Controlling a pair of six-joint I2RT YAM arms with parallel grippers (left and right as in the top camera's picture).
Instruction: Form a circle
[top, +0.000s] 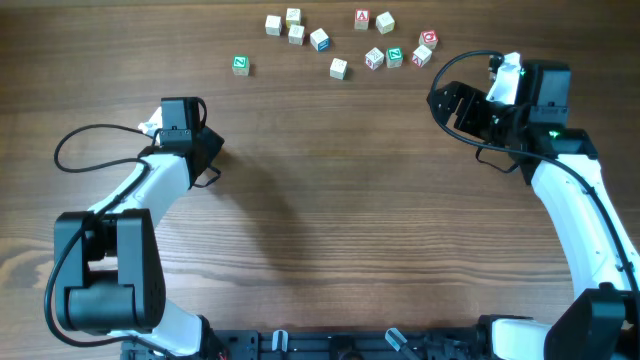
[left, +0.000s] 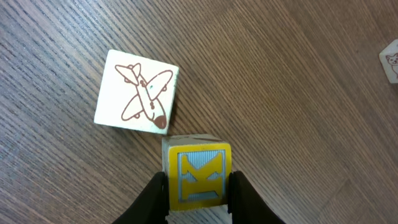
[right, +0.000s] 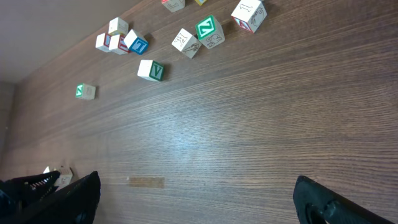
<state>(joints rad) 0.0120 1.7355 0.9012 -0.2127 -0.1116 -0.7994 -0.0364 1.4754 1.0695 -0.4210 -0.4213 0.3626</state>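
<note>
While the circle (left: 155, 118) is only a small cluster near the table's (left: 298, 93) far edge, its pale wooden pieces have crisp square faces. The airplane cube (left: 137, 93) bears a brown line drawing, and the left fingers (left: 151, 198) pinch the yellow-framed K cube (left: 198, 173). The right fingers (right: 329, 204) stand spread wide.

K cube (left: 199, 177) in left gripper (left: 199, 182), plane cube (left: 137, 91) just beside it on table (top: 350, 220); other cubes (top: 338, 68) scattered nr far edge.

1. Left gripper (left: 198, 182) sat at bottom edge, jaws against both sides of K cube (left: 199, 168) (yellow K on blue, yellow frame).
2. Plane cube (left: 137, 91) lay just up-left, corners nearly touching.
3. Third cube (left: 390, 60) was cut off at right edge, on the wood bench (left: 298, 124).
</note>
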